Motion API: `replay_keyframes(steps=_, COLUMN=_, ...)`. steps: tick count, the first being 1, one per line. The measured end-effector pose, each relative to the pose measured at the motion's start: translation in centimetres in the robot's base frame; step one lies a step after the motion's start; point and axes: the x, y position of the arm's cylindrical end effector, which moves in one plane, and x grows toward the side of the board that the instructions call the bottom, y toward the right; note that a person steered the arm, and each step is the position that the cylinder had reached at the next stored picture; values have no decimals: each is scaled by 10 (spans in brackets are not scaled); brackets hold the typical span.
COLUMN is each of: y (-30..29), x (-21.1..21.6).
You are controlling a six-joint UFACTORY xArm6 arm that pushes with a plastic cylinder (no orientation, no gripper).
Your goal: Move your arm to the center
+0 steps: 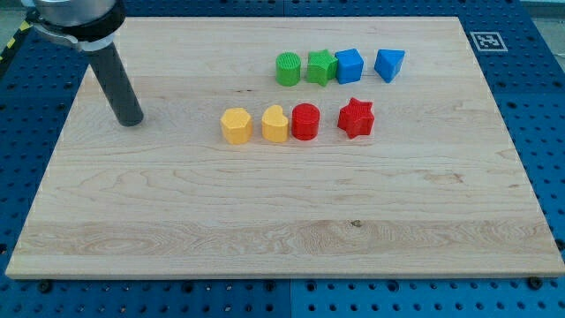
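A pale wooden board [265, 221] lies on a blue perforated bench [538, 106], with a black-and-white marker tag [486, 40] off the board's top right corner. I have no claw on this rig, only the dark rod, so there is nothing to open or close. My tip [131, 120] rests on the wood near the view's left edge, well apart from every block and left of the board's centre.

Toward the view's top sits a row: a green cylinder [288, 69], a green star [320, 67] touching it, a blue cube [350, 65] just beside, and a blue triangular block [389, 64] a little apart. Below runs a second row: a yellow hexagon [236, 125], a yellow heart-like block [275, 124], a red cylinder [305, 121] touching it, and a red star [357, 117] further right.
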Motion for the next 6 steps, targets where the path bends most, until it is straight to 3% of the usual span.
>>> replay_keyframes(steps=2, y=3, x=0)
replay_keyframes(steps=3, y=8, x=-21)
replay_keyframes(steps=5, y=82, x=-91)
replay_keyframes(steps=6, y=111, x=-85)
